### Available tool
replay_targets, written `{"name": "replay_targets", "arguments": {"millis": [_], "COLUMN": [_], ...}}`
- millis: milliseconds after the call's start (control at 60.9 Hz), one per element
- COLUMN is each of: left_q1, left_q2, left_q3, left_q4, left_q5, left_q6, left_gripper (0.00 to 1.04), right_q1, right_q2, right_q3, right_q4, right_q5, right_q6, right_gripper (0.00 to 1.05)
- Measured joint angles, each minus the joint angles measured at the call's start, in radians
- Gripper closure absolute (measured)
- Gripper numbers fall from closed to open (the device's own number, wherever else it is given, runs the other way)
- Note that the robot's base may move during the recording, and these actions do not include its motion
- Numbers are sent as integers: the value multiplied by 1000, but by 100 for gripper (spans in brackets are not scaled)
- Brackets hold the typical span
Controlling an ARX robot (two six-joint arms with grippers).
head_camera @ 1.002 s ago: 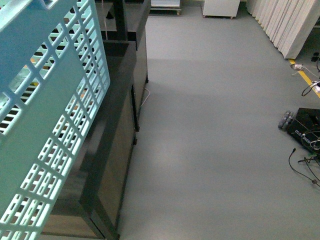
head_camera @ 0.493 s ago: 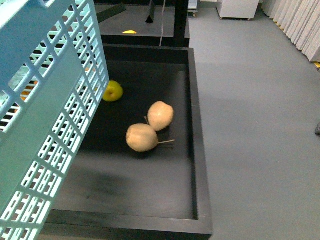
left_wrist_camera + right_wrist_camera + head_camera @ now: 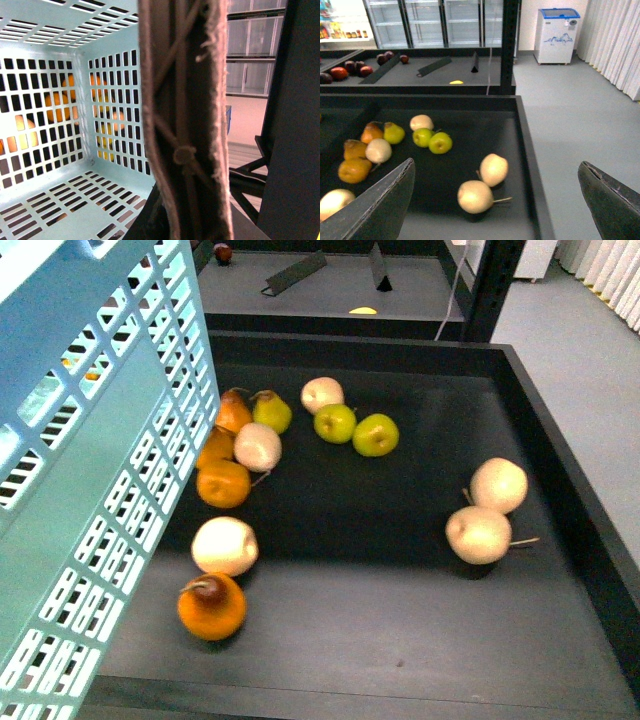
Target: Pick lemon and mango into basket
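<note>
Where it fills the left of the front view, the light aqua slotted plastic basket [image 3: 100,490] stands tilted beside the black rimmed desk [image 3: 380,630]. Its brown woven handle [image 3: 185,125] crosses the left wrist view, and the left tool's state cannot be told. The right tool [image 3: 496,164] is released and holds nothing, its fingers wide apart with two tan round fruits [image 3: 478,534] seen between them.
</note>
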Motion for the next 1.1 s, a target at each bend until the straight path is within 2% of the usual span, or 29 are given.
{"name": "replay_targets", "arguments": {"millis": [1100], "left_q1": [1], "left_q2": [0], "left_q3": [1], "left_q4": [0], "left_q5": [-2], "left_q6": [0], "left_gripper": [100], "right_q1": [0], "right_q2": [-1], "right_q3": [0], "right_q4": [0], "right_q5": [0], "right_q6": [0], "right_gripper": [9]}}
